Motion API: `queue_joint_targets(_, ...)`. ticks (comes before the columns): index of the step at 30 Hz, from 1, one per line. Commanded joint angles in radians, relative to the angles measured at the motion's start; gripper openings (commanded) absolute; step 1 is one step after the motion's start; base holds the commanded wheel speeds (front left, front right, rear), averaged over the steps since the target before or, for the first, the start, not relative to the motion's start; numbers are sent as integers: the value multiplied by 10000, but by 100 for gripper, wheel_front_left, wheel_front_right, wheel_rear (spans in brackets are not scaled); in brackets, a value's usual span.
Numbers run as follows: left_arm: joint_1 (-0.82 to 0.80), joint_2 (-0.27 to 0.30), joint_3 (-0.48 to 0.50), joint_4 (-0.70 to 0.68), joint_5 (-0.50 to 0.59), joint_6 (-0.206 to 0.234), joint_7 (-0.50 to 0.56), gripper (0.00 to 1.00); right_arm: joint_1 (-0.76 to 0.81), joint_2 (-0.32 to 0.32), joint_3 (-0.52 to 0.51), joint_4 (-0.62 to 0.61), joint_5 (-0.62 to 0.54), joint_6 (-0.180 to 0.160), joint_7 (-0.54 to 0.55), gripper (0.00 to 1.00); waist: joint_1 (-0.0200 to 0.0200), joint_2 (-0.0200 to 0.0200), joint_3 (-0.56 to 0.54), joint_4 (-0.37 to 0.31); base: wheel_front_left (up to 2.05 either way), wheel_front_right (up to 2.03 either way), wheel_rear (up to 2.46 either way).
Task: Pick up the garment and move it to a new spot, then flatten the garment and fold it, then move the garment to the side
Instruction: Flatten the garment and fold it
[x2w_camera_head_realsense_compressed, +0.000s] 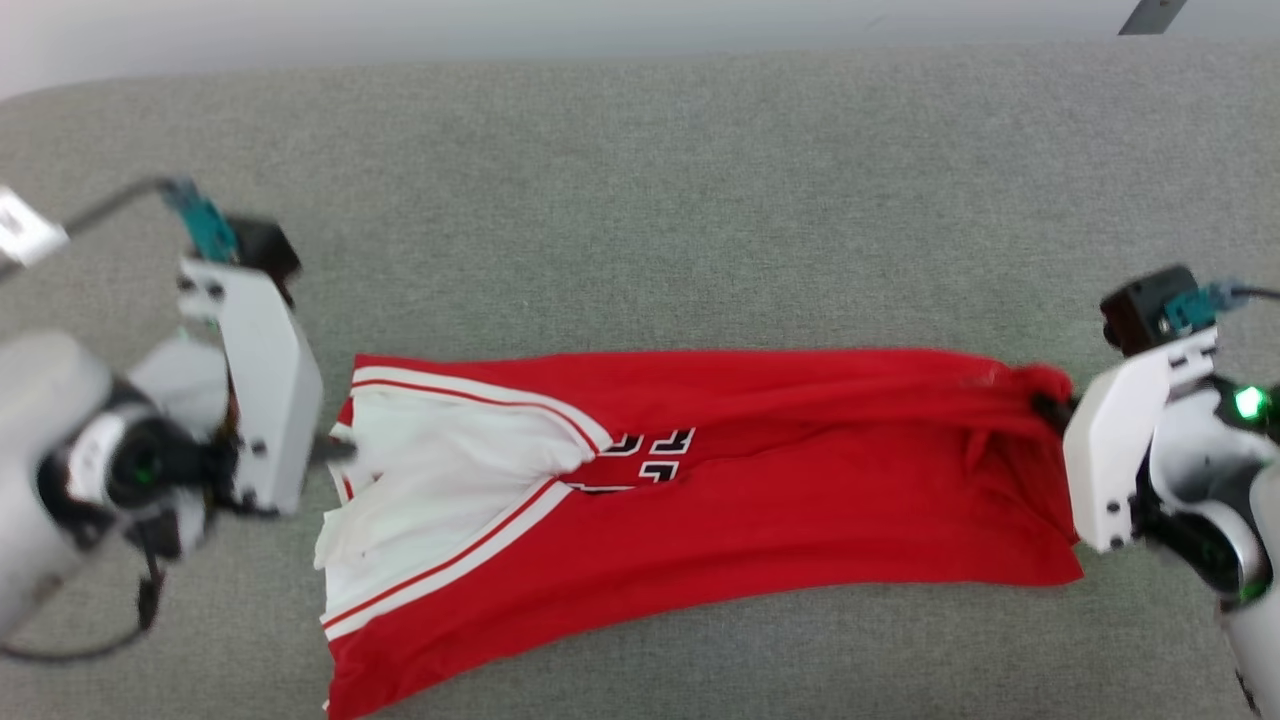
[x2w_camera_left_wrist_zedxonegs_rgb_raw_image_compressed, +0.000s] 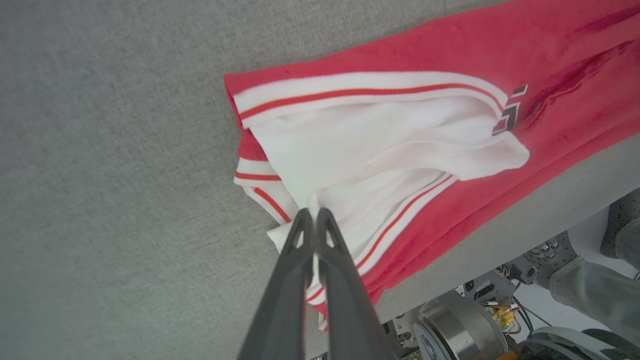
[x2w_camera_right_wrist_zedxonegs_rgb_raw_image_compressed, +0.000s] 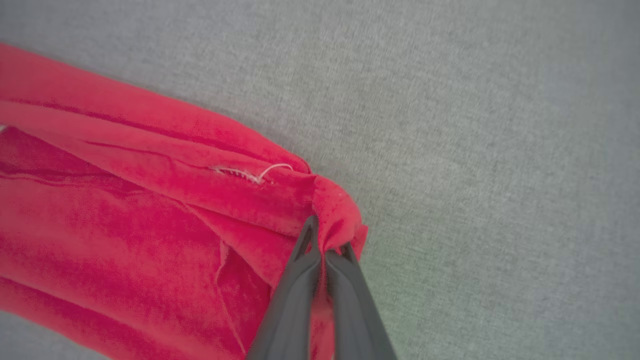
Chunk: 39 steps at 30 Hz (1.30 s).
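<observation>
Garment (x2w_camera_head_realsense_compressed: 760, 500) in bright red lies drawn out in a long band across the grey tabletop (x2w_camera_head_realsense_compressed: 640, 200), nearer the near edge than the far edge, with one red corner sagging toward the near edge on the left. Its white sleeve (x2w_camera_head_realsense_compressed: 440, 460), trimmed with red-striped white bands, is folded over the left end, and black-and-white lettering (x2w_camera_head_realsense_compressed: 655, 455) shows just beside it.

At that left end the left gripper (x2w_camera_head_realsense_compressed: 340, 450) has its jaws clenched on the white cloth; the left wrist view shows the left gripper (x2w_camera_left_wrist_zedxonegs_rgb_raw_image_compressed: 314, 214) pinching a small fold of it. At the right end the right gripper (x2w_camera_head_realsense_compressed: 1045, 405) has its jaws clamped on a bunched knot of red fabric at the garment's far corner, seen close up in the right wrist view (x2w_camera_right_wrist_zedxonegs_rgb_raw_image_compressed: 327, 240), near a loose pale thread (x2w_camera_right_wrist_zedxonegs_rgb_raw_image_compressed: 260, 172). Past the near edge, a person's trouser leg (x2w_camera_left_wrist_zedxonegs_rgb_raw_image_compressed: 585, 295) stands by.
</observation>
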<state>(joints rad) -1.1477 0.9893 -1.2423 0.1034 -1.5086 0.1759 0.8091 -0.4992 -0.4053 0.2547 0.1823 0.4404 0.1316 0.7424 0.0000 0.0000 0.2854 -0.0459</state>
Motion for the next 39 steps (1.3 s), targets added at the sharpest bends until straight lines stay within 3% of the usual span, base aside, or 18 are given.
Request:
queue_joint_targets(1, 412, 80, -41, -301, -146, 272, -41, 0, 396, 42, -158, -206, 163, -20, 236, 0, 0, 0, -32, 35, 0, 0, 0)
queue_joint_targets(4, 699, 80, -88, -419, -119, 414, -81, 0, 645, 102, -220, -369, 155, -20, 424, 0, 0, 0, -56, 28, 0, 0, 0)
queue_joint_targets(9, 1411, -387, -187, 276, -270, 375, -173, 0, 1001, 280, -245, -320, 137, -20, 775, 0, 0, 0, -182, -48, 0, 0, 0)
queue_joint_targets(17, 2053, -1470, -243, 2315, -487, -233, -213, 0, 643, 476, 52, 331, 106, -20, 703, 0, 0, 0, -451, -178, 0, 0, 0)
queue_joint_targets(19, 2077, -1669, -250, 2684, -440, -378, -259, 36, 559, 474, 151, 472, 151, -20, 609, 35, 0, 0, -548, -170, 0, 0, 0)
queue_joint_targets(20, 2066, -1758, -236, 2817, -445, -464, -285, 45, 557, 471, 198, 555, 201, -20, 570, 43, 0, 0, -611, -158, 0, 0, 0)
queue_joint_targets(21, 2041, -1828, -224, 2910, -422, -523, -334, 56, 540, 454, 242, 642, 228, -20, 553, 63, 0, 0, -672, -145, 0, 0, 0)
queue_joint_targets(22, 2014, -1882, -207, 3003, -390, -568, -383, 92, 513, 430, 276, 679, 265, -20, 524, 99, 0, 0, -742, -123, 0, 0, 0)
queue_joint_targets(23, 2019, -1933, -203, 3078, -405, -605, -404, 100, 496, 404, 285, 737, 321, -20, 506, 100, 0, 0, -819, -103, 0, 0, 0)
queue_joint_targets(31, 2291, -1993, 6, 3012, -439, -791, -1068, 100, 738, 229, 83, 873, 829, -20, 495, 100, 0, 0, -1427, 60, 0, 0, 0)
queue_joint_targets(39, 2787, -1701, 600, 2417, -73, -1114, -3253, 100, 1014, 216, -631, 730, 879, -20, 367, 100, 0, 0, -1784, 242, 0, 0, 0)
